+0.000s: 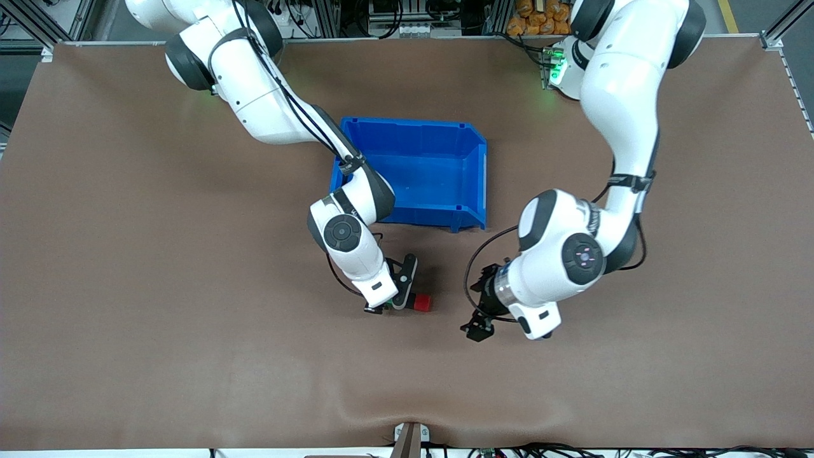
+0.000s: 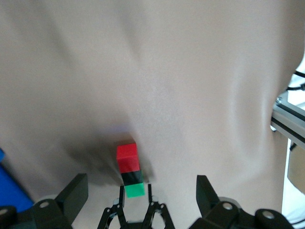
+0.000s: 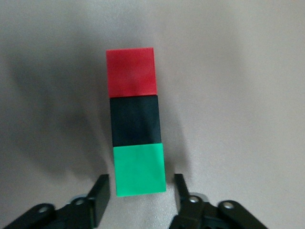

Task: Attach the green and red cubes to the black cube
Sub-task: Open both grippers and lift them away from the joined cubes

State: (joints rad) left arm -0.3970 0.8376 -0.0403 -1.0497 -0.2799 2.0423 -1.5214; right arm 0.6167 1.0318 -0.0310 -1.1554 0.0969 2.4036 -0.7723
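The red cube [image 3: 131, 71], the black cube [image 3: 135, 120] and the green cube [image 3: 139, 170] lie joined in one straight row on the table, black in the middle. My right gripper [image 3: 139, 179] is open; its fingers [image 3: 101, 193] flank the green cube with a small gap on each side. In the front view the red cube [image 1: 423, 302] shows beside the right gripper [image 1: 389, 307], which hides the other two. My left gripper [image 1: 477, 327] is open and empty, toward the left arm's end from the row. The left wrist view shows the red cube [image 2: 127, 157], black cube [image 2: 132, 177] and green cube [image 2: 135, 190] between its wide fingers [image 2: 76, 193].
A blue bin [image 1: 475, 178] stands farther from the front camera than the cubes, and the right arm reaches over its corner. Its edge shows in the left wrist view [image 2: 9, 191]. A metal frame [image 2: 288, 119] shows at that view's border. Brown cloth covers the table.
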